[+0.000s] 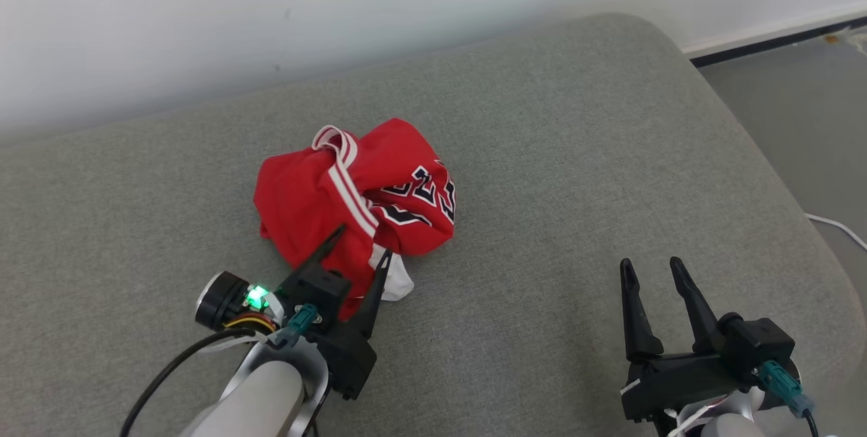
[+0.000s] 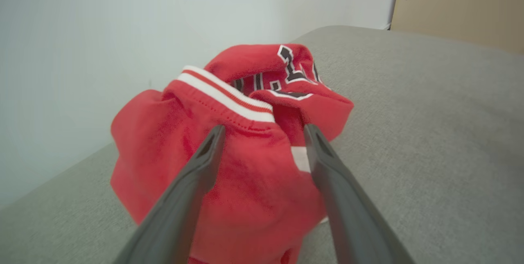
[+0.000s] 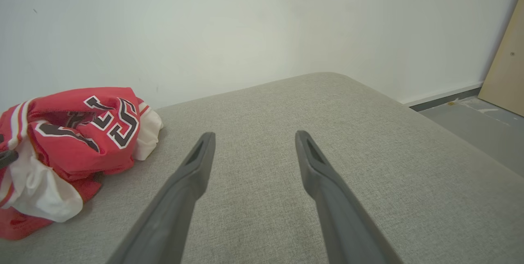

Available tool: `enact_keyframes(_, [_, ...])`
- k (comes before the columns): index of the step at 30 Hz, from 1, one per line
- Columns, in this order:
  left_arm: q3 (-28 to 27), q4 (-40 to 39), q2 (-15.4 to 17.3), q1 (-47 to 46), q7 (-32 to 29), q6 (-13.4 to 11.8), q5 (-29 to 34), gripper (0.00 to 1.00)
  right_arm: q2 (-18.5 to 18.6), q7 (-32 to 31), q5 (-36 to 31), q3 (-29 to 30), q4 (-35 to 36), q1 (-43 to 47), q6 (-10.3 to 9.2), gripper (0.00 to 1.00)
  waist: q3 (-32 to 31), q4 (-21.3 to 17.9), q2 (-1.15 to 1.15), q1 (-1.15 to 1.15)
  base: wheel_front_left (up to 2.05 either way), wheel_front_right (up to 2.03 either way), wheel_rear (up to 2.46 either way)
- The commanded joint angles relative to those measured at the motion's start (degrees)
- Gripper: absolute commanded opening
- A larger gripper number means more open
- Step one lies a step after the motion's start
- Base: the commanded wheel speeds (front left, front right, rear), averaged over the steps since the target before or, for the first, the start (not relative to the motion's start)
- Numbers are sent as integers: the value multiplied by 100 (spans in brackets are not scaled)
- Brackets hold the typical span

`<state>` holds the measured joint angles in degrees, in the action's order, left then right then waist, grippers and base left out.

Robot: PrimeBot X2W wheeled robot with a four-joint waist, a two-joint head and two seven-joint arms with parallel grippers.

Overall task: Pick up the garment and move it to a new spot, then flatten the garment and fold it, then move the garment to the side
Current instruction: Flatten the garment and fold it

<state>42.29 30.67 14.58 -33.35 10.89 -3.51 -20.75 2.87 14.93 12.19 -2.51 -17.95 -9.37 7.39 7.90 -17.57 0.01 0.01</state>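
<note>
red garment [image 1: 352, 200] crumpled on grey cushion [image 1: 576, 152], left tool [image 1: 363, 241] released over it, right tool [image 1: 651, 263] released

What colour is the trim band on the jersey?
The trim band is white with a thin red stripe, clearest in the left wrist view.

Grey fabric cushion [image 1: 576, 152], rounded corner; crumpled red-and-white garment [image 1: 305, 206] heaped on it, left of centre.
</note>
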Motion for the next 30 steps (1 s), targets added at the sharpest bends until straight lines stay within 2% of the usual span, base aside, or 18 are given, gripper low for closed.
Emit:
enact_keyframes(1, [-11,64,-18,-54,43,3,-12,100,2,34,37,7,-16,-21,20,100,79,-77,-1,-1,0,0,0])
enact_keyframes(4, [-54,424,-101,-126,172,-2,-49,98,3,38,26,36,-14,-61,20,100,70,-54,-1,-1,0,0,0])
enact_keyframes(5, [-70,522,-118,-137,213,-29,-50,44,2,39,24,36,-1,-64,20,100,65,-39,-1,-1,0,0,0])
enact_keyframes(6, [-92,613,-152,-137,244,-29,-90,0,2,39,22,47,14,-58,20,100,60,-16,-1,-1,0,0,0])
enact_keyframes(12, [-355,683,-311,-249,407,38,-265,0,4,30,-7,92,84,-3,20,100,13,173,-1,-1,0,0,0])
enact_keyframes(19, [-700,-132,-362,-18,432,58,-406,0,6,31,-82,199,94,171,20,100,-153,867,-1,-1,0,0,0])
enact_keyframes(23, [-899,-655,-159,444,423,-80,-461,0,4,31,-105,199,87,246,20,100,-274,1319,-1,-1,0,0,0])
enact_keyframes(25, [-1058,-965,70,887,426,-243,-546,0,4,30,-121,177,73,273,20,100,-343,1604,-1,-1,0,0,0])
enact_keyframes(30, [-1346,-1379,463,1677,408,-490,-771,0,3,31,-159,184,21,322,20,100,-428,1915,-1,-1,0,0,0])
